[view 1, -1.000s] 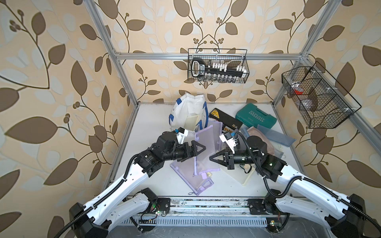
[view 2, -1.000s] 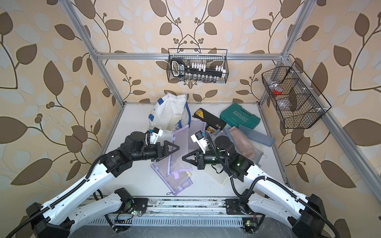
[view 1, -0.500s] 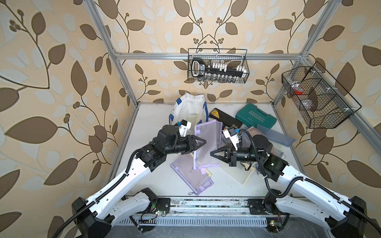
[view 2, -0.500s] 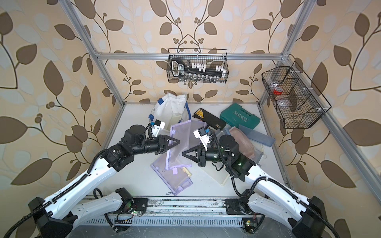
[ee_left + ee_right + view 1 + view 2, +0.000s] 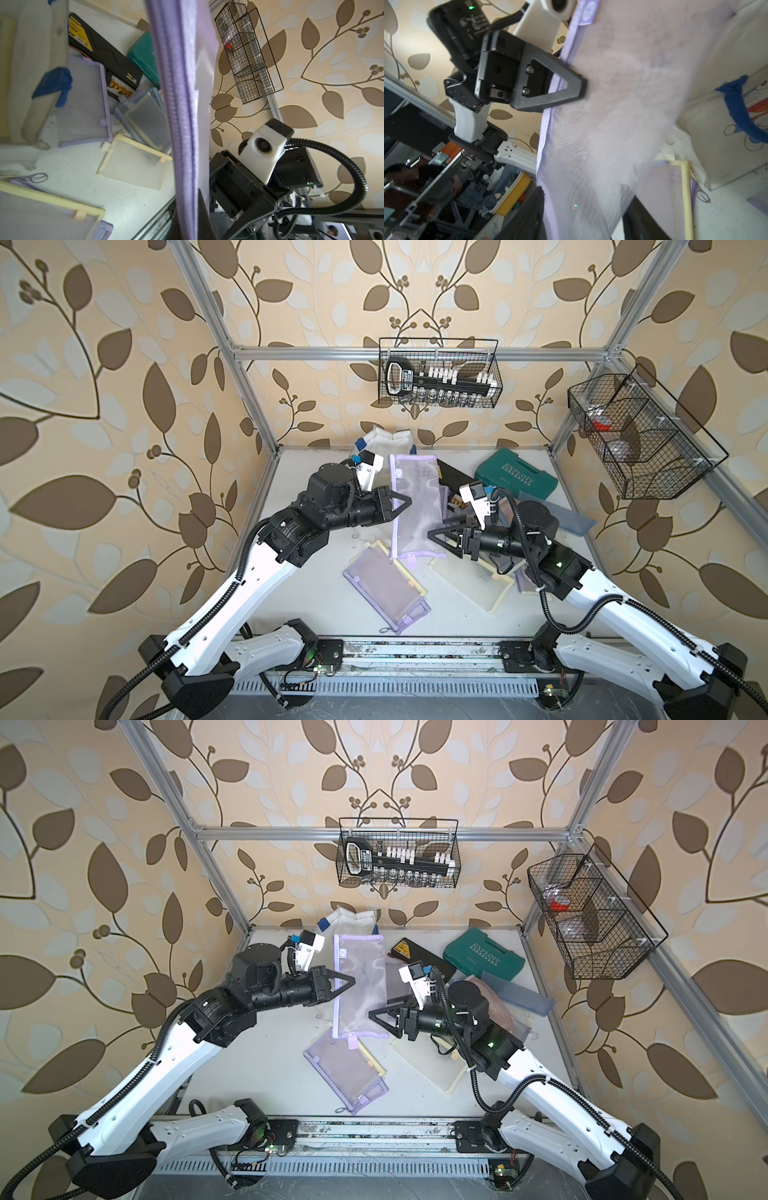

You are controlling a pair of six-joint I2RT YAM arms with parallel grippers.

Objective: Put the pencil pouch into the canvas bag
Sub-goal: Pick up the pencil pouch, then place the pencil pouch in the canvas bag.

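Observation:
The pencil pouch (image 5: 415, 506) (image 5: 361, 982) is a purple mesh pouch hanging upright in the air over the middle of the table. My left gripper (image 5: 405, 502) (image 5: 351, 982) is shut on its zipper edge (image 5: 182, 104); one of its fingers (image 5: 571, 91) shows pressed on the mesh. My right gripper (image 5: 440, 543) (image 5: 382, 1025) stands open, jaws either side of the pouch's lower part (image 5: 591, 166) without pinching it. The canvas bag (image 5: 388, 439) (image 5: 353, 918), white with blue handles, stands at the back, just behind the pouch, partly hidden by it.
Another purple pouch (image 5: 384, 593) and a cream pouch (image 5: 469, 580) lie flat below the grippers. A black case (image 5: 453, 477), green tool case (image 5: 515, 479) and grey-blue pouch (image 5: 561, 518) fill the right back. Wire baskets hang on the back wall (image 5: 438, 373) and right frame (image 5: 640, 435).
My left gripper has shut on the pouch's edge and my right gripper has opened and let go. The pouch has risen and moved toward the back.

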